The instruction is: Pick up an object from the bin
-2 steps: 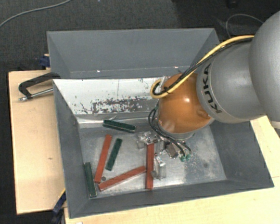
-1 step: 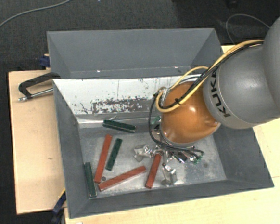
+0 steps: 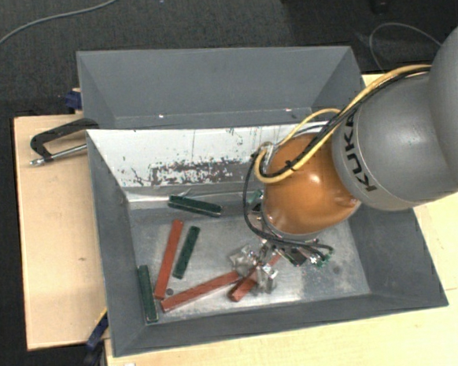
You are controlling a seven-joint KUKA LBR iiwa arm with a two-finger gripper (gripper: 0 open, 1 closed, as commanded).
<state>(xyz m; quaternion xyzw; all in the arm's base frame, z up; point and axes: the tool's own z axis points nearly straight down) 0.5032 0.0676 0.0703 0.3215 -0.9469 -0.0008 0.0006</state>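
Two red pieces lie right at the jaws, which are down at the floor of the grey metal bin (image 3: 213,85), near its front wall and a little right of the middle. One is a long red stick (image 3: 202,291), lying flat and running from the jaws toward the view's front left corner; its right end is in among the metal parts. The other is a short red piece (image 3: 241,291) just in front of that end, touching the long one or very nearly so. Whether the jaws are clenched, released or grasping either piece cannot be told, because the metal and the red ends overlap.

Directly above the jaws is the wrist's round orange cover (image 3: 305,200), with black and yellow cables (image 3: 290,161) looping over it. Behind the cover, the thick grey arm (image 3: 407,140) comes in from the view's right.

Farther left, a second red stick (image 3: 169,258) lies at a slant, its lower end near the left end of the long one. A dark green stick (image 3: 185,251) lies just beside it, roughly parallel. Another green stick (image 3: 195,206) lies near the back wall, slightly tilted and well apart from the jaws. A third green stick (image 3: 146,294) lies along the left wall, near the front corner.
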